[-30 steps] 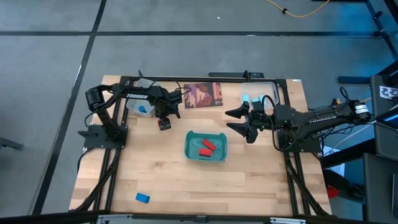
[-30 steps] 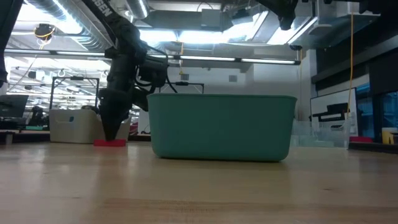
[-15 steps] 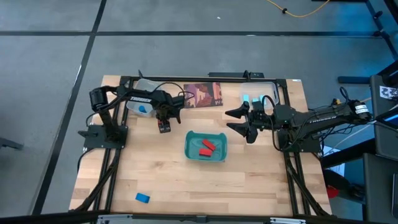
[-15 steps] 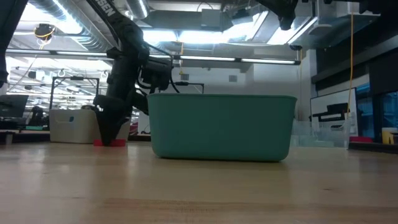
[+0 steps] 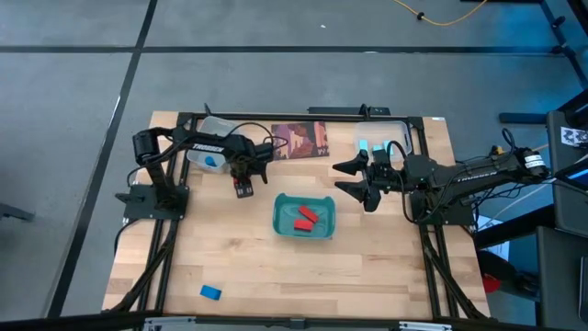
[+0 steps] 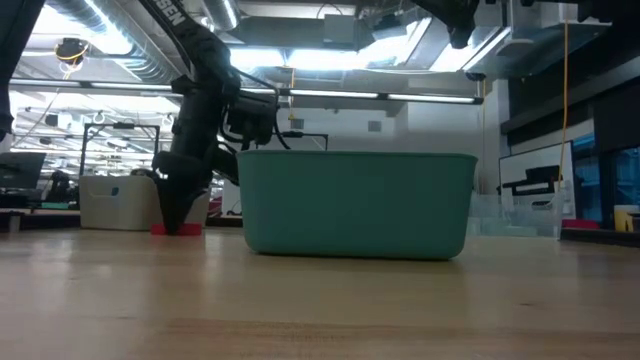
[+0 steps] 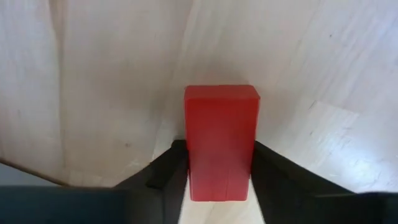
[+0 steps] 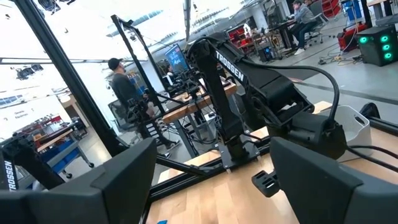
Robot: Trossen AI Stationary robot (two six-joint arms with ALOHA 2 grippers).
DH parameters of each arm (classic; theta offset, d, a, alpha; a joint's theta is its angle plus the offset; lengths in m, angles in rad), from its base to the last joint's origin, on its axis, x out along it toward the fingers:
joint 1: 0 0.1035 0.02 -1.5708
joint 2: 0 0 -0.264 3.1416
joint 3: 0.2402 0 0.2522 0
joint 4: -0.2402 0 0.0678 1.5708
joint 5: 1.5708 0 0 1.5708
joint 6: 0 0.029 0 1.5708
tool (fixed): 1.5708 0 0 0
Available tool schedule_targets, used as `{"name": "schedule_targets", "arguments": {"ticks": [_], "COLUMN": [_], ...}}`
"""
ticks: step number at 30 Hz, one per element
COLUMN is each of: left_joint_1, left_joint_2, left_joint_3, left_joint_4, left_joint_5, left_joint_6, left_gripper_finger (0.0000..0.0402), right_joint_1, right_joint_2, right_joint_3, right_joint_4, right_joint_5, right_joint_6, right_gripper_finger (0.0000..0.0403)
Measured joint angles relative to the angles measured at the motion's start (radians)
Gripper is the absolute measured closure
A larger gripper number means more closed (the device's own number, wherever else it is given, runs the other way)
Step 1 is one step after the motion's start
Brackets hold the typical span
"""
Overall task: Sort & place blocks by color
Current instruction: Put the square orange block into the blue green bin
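A red block [image 7: 221, 142] lies flat on the wooden table, left of the teal tray [image 5: 279, 219]; in the low view the red block [image 6: 178, 230] shows under the dark fingers. My left gripper [image 5: 241, 188] points straight down over it, shut on its two long sides. Two red blocks [image 5: 305, 218] lie in the tray. A blue block [image 5: 210, 292] lies near the table's front left. My right gripper [image 5: 354, 179] hangs open in the air right of the tray, holding nothing. My left gripper has the red block's two long sides [image 7: 189, 163] between its two fingers [image 7: 163, 174], near one end of the block. The fingers come from above, pointing down, across the block. The block lies flat on the table.
A white tub [image 5: 208, 156] with something blue in it stands at the far left, a brownish-red card [image 5: 300, 141] at the far middle, a clear container [image 5: 372, 145] with cyan pieces at the far right. Bare wood lies in front of the tray.
My left gripper has sunk a little onto the red block and shifted slightly toward the table's near edge. The block has stayed flat on the table.
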Motion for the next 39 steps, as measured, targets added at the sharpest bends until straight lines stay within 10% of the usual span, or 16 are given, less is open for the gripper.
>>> {"name": "schedule_targets", "arguments": {"ticks": [11, 23, 39], "left_joint_1": [-0.005, -0.07, -0.465], "left_joint_2": [-0.043, -0.456, -0.663], "left_joint_3": [-0.007, -0.005, -0.002], "left_joint_4": [0.009, 0.36, 0.827], "left_joint_5": [-0.014, 0.065, -0.23], "left_joint_6": [-0.021, -0.263, -0.341], "left_gripper_finger": [0.0278, 0.0278, 0.0278], "right_joint_1": [0.0, 0.0, 0.0], "right_joint_2": [0.0, 0.0, 0.0], "right_joint_3": [0.0, 0.0, 0.0], "right_joint_4": [0.0, -0.006, -0.002], "right_joint_5": [-0.002, -0.002, -0.003], "right_joint_6": [0.001, -0.003, -0.01], "right_gripper_finger": [0.0085, 0.0085, 0.0085]}}
